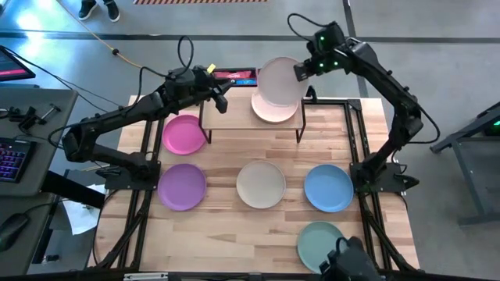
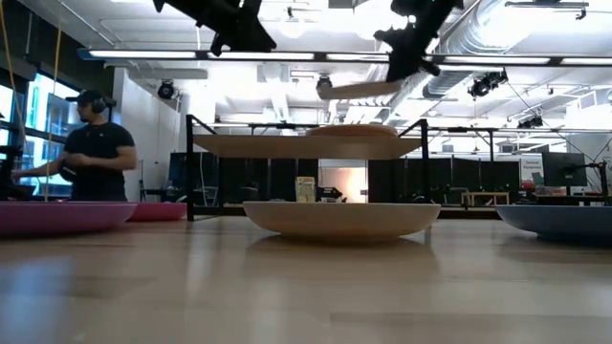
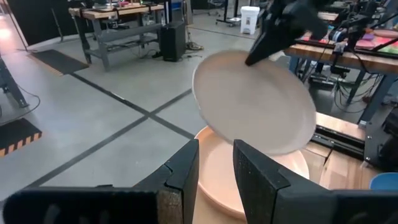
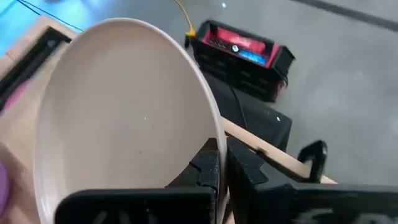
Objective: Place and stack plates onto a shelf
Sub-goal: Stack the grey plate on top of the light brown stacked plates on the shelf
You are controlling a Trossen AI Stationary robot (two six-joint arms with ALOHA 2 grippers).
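Holding a cream plate (image 1: 280, 80) by its rim, my right gripper (image 4: 222, 163) is clamped above the peach plate (image 1: 273, 111) on the shelf (image 1: 246, 115). My left gripper (image 3: 216, 165) hovers narrowly parted, empty, over the shelf's other end. The peach plate is mostly hidden.

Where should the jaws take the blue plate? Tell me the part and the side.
Take the blue plate by its raised rim, on the edge nearest the right arm's base, coming from above. It lies flat on the table, so only the rim offers a pinch.
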